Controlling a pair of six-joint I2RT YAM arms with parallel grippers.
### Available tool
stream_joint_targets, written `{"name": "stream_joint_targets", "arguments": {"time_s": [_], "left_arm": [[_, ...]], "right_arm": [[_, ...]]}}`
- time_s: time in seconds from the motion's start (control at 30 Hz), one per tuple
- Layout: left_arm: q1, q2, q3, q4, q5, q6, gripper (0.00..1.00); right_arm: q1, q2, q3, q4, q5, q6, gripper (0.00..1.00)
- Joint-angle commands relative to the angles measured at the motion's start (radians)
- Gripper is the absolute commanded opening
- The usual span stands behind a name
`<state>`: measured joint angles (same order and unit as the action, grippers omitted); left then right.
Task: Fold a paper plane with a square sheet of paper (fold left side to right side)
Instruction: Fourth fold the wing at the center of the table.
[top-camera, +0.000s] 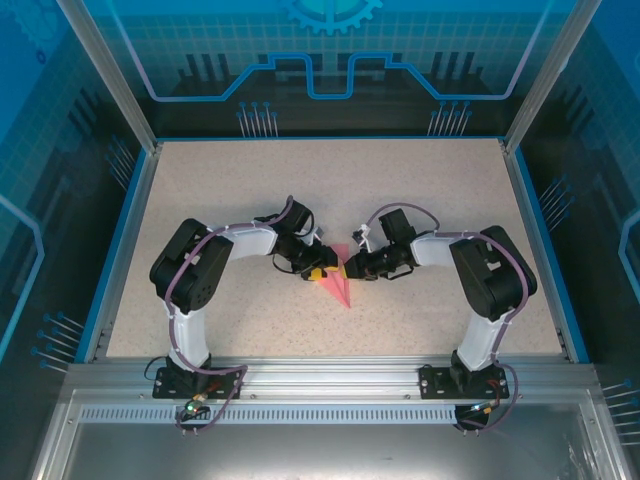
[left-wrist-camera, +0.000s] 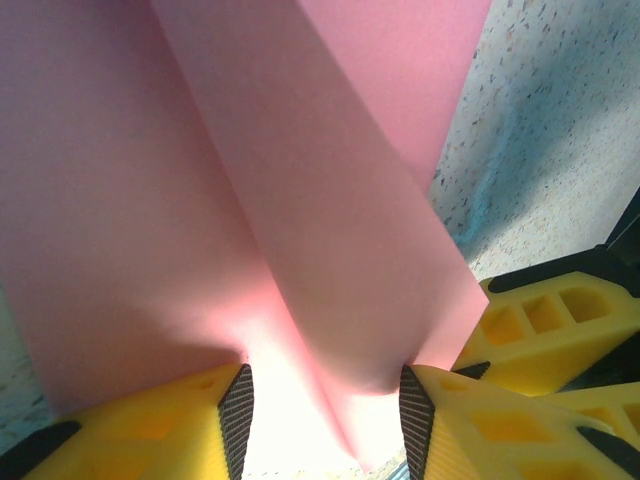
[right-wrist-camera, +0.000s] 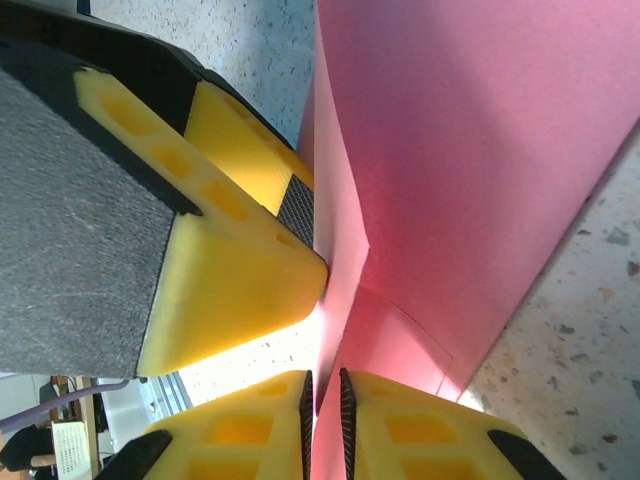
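Pink-red paper, already narrowed to a pointed dart, is seen lying at the middle of the speckled table (top-camera: 420, 200), its tip aimed towards the near edge. This paper plane (top-camera: 338, 283) is met from both sides, the left gripper (left-wrist-camera: 325, 400) on its left and the right gripper (right-wrist-camera: 323, 400) on its right, so close that their yellow fingers almost touch above the wide far end. In the left wrist view a raised ridge of paper lies loose between pads that stand a moderate way apart. The fold touches only the right-hand pad and is tented rather than flattened, which is judged to keep the left flap lifted off the table without crushing it. In the right wrist view the jaws are drawn nearly together on a thin upright layer of paper, with one of the left arm's fingers pressed just beside it. This narrow pinch is judged to anchor the centre crease while the left side is carried over to the right. The crease is not yet pressed flat, so the fold is taken to be under way and unfinished.
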<state>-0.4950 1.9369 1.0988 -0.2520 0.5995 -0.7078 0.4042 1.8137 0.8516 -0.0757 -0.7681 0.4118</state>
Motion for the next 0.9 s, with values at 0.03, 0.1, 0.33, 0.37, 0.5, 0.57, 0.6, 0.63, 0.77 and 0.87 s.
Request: {"name": "stream_joint_targets", "arguments": {"time_s": [0.03,0.1,0.33,0.37,0.5,0.57,0.6,0.63,0.77,0.87], "left_arm": [[-0.005,0.03,0.003,-0.041,-0.037,0.001,0.46],[-0.005,0.03,0.003,-0.041,-0.037,0.002,0.46],[-0.006,0.027,0.0,-0.042,-0.038,0.002,0.46],[-0.006,0.027,-0.001,-0.043,-0.038,0.004,0.46],[-0.006,0.026,-0.003,-0.042,-0.038,0.004,0.47],[-0.006,0.026,-0.001,-0.043,-0.039,0.004,0.47],[-0.005,0.026,-0.002,-0.042,-0.038,0.004,0.47],[-0.005,0.026,-0.002,-0.042,-0.038,0.004,0.47],[-0.005,0.027,-0.004,-0.042,-0.038,0.003,0.47],[-0.006,0.027,-0.005,-0.041,-0.038,0.003,0.47]], "right_arm": [[0.002,0.022,0.023,0.012,-0.027,0.001,0.17],[0.004,0.024,0.023,0.012,-0.027,0.0,0.16],[0.002,0.026,0.022,-0.04,0.026,-0.023,0.04],[0.002,0.028,0.021,-0.05,0.034,-0.029,0.04],[0.002,0.031,0.049,-0.075,0.066,-0.037,0.03],[0.002,0.034,0.053,-0.086,0.08,-0.043,0.03],[0.002,0.036,0.055,-0.091,0.085,-0.045,0.03],[0.002,0.04,0.055,-0.092,0.085,-0.047,0.03],[0.004,0.047,0.058,-0.096,0.094,-0.048,0.03],[0.004,0.053,0.062,-0.105,0.095,-0.053,0.03]]}}
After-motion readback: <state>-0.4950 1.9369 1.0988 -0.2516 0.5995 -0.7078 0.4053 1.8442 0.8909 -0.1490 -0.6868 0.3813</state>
